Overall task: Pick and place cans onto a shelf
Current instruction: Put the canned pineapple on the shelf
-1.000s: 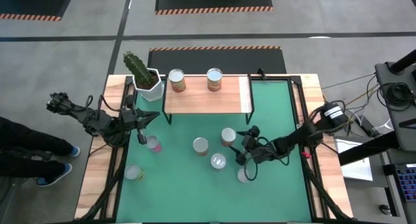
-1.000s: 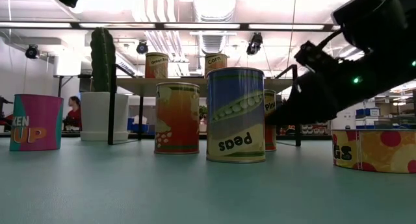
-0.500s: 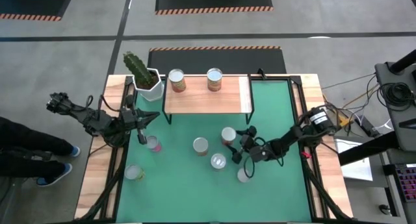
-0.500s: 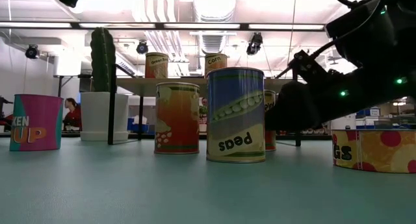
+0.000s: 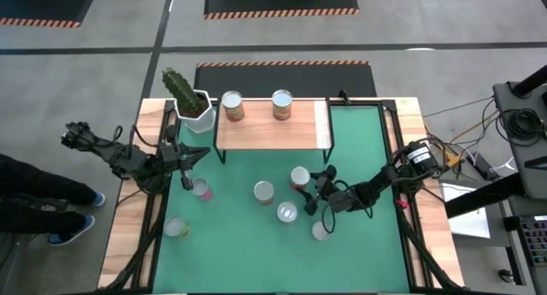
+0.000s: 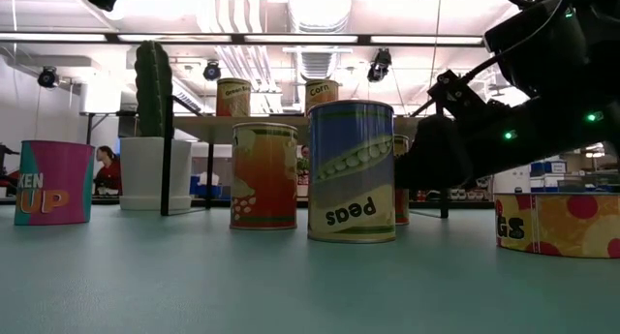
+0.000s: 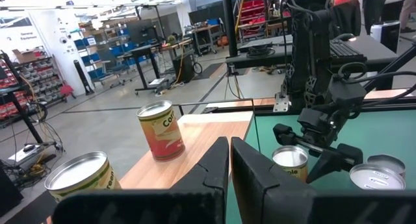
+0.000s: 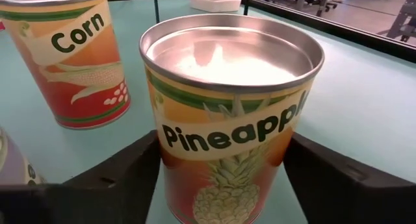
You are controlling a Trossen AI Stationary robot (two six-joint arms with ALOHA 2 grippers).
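The right gripper (image 8: 221, 185) is positioned around the pineapple can (image 8: 227, 113), one finger (image 8: 110, 178) at each side of the label; whether the fingers already press on the can cannot be told. This can stands upright on the green surface (image 5: 359, 150), in front of the shelf (image 5: 272, 131). A corn can (image 8: 71, 55) stands just beside it. Further cans are spread over the surface, including a peas can (image 6: 351, 169) and a pink can (image 5: 201, 189). The left gripper (image 5: 190, 156) is stationed near the shelf's left end with its fingers (image 7: 218, 178) clenched together and nothing between them. Two cans (image 5: 232, 106) stand upright on the shelf board. A cactus pot (image 5: 197, 111) stands beside the shelf.
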